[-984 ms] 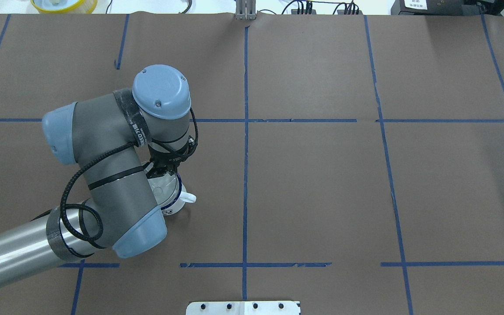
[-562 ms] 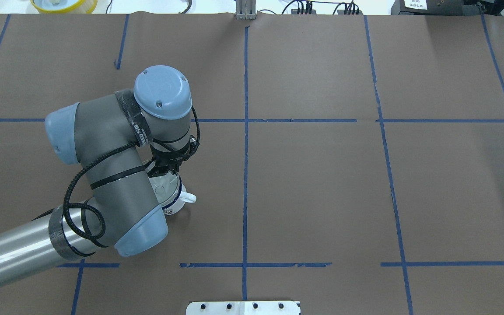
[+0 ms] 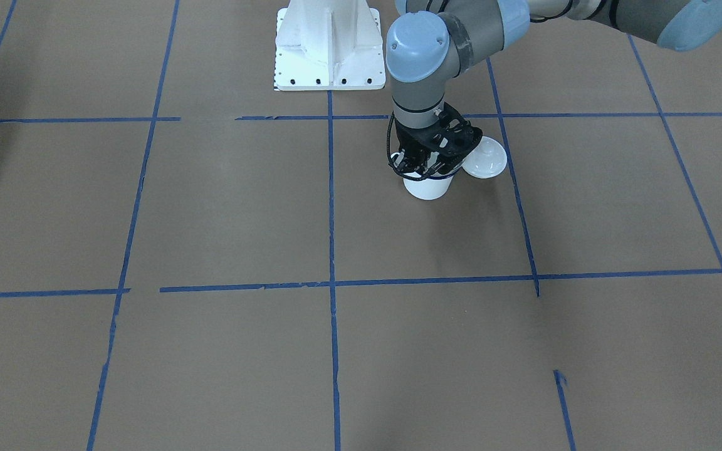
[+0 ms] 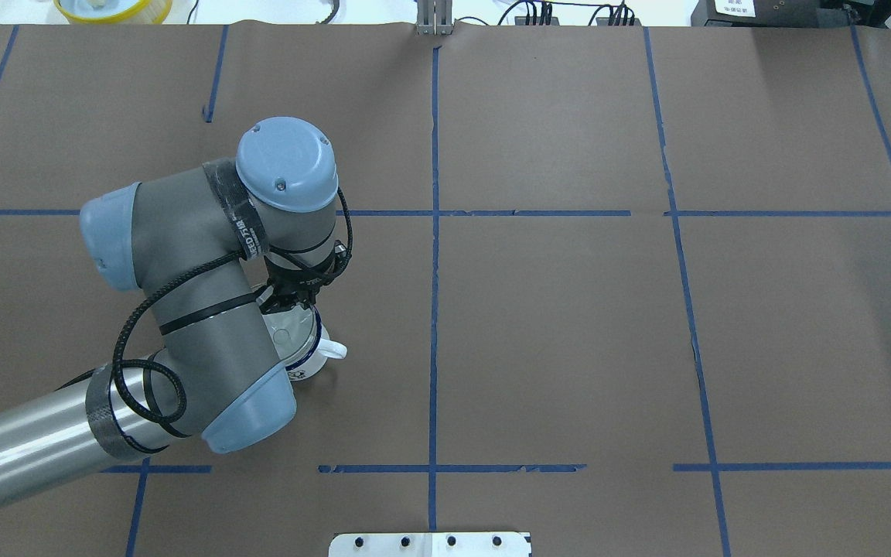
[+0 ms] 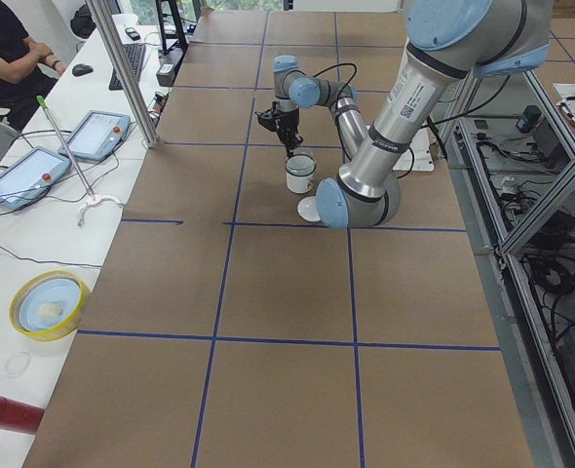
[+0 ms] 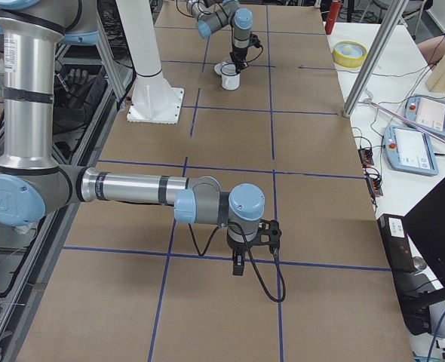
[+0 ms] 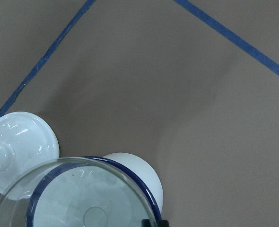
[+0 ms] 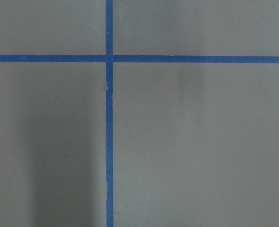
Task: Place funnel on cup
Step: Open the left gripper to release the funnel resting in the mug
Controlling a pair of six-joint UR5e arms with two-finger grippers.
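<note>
The cup (image 3: pixel 427 188) is a white mug with a dark blue rim, standing upright on the brown table cover. It also shows in the overhead view (image 4: pixel 310 362), mostly under my left arm. The clear funnel (image 7: pixel 82 198) sits over the cup's mouth, its cone about centred on the blue rim (image 7: pixel 130 177); I cannot tell whether it rests on the rim. My left gripper (image 3: pixel 429 168) is right above the cup, shut on the funnel's edge. My right gripper (image 6: pixel 237 264) shows only in the exterior right view, over bare table; it is open.
A round white lid with a knob (image 3: pixel 485 160) lies on the table next to the cup, also in the left wrist view (image 7: pixel 16 146). The white robot base (image 3: pixel 328 47) stands behind. Blue tape lines cross the brown cover.
My left arm has stayed almost still over the cup; the funnel stays in the gripper over the cup's mouth.
</note>
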